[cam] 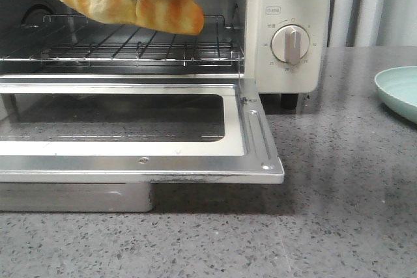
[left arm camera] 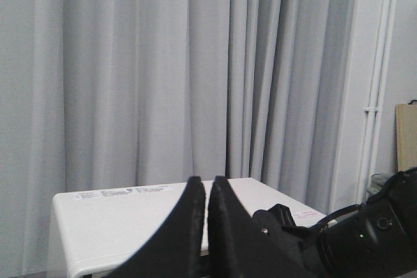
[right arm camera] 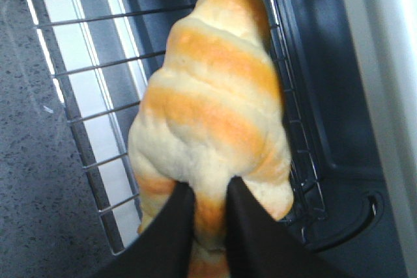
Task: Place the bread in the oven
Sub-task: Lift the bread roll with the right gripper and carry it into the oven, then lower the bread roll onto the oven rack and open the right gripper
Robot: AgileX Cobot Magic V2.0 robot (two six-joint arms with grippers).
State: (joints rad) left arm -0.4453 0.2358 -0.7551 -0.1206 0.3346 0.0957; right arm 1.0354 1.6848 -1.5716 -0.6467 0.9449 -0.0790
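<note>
On the grey speckled counter the oven stands with its door open flat. The right gripper pinches the bread above the wire rack. The left gripper, fingers together, holds nothing.

the oven has small numbers ringed round its lower dial, among them what looks like 30 at the left and 10 at the right, and a tiny boxed label above, too small to read. printed stickers on the oven's top in the left wrist view are illegible.
</note>
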